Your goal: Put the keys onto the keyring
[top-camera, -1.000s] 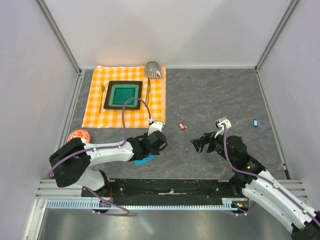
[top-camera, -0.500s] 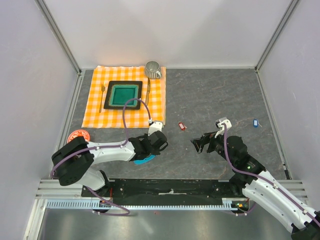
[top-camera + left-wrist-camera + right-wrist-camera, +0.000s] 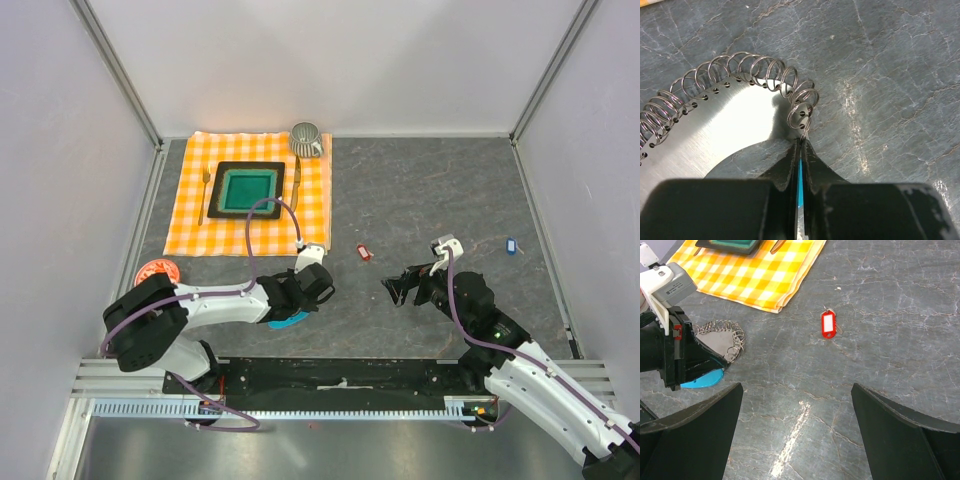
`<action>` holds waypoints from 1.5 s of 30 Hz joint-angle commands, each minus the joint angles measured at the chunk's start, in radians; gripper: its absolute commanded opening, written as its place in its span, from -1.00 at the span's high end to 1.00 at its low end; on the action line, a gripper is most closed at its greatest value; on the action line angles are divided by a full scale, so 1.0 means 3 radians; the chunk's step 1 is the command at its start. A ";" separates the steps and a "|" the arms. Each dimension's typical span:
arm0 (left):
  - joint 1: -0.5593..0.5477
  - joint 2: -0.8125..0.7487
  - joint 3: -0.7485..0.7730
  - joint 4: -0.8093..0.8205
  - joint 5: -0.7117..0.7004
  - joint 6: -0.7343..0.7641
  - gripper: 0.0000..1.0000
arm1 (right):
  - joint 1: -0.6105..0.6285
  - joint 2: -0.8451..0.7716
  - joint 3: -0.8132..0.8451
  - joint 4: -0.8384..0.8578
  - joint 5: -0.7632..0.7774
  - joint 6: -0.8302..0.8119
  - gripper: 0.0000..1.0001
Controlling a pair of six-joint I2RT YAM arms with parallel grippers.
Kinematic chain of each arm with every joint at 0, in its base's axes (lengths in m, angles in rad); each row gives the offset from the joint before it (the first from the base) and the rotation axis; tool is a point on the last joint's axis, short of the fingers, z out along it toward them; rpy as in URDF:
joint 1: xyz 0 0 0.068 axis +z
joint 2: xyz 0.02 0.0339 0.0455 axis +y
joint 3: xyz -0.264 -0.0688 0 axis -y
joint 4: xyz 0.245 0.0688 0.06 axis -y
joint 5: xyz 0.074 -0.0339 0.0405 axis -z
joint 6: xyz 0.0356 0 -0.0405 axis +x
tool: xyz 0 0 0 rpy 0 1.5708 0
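Evidently the step in hand is fetching a key. It would likely go best if the right claw (image 3: 796,389), its jaws standing wide apart, came straight down over the red key (image 3: 828,324) lying flat on the bench (image 3: 900,300) just ahead of it. Closing on the plastic tag looks safer than trying the fine metal loop, which seems too thin to pinch. The left claw (image 3: 800,150) is clamped narrowly at the end of the keyring's metal coil, which curls just beyond its fingertips, low over the bench; a firm, level hold there should give a steady target. The left arm reaches low and forward, while the right is bent inward with its claw hovering. The blue key (image 3: 510,243) lies well off to the right claw's outer side.
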 commanded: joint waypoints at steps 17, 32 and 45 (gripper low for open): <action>0.0000 0.0634 0.1211 -0.1667 0.0065 0.0655 0.97 | 0.0006 -0.0033 0.0144 -0.0058 0.0046 -0.0035 -0.96; 0.0016 0.1309 0.2156 -0.2239 0.0311 0.1181 0.97 | 0.0006 0.0074 0.0180 -0.0115 0.0061 -0.0061 -0.96; 0.0061 0.1080 0.1840 -0.1928 0.1022 0.1360 0.97 | 0.0001 0.0043 0.0185 -0.0140 0.0051 -0.0066 -0.96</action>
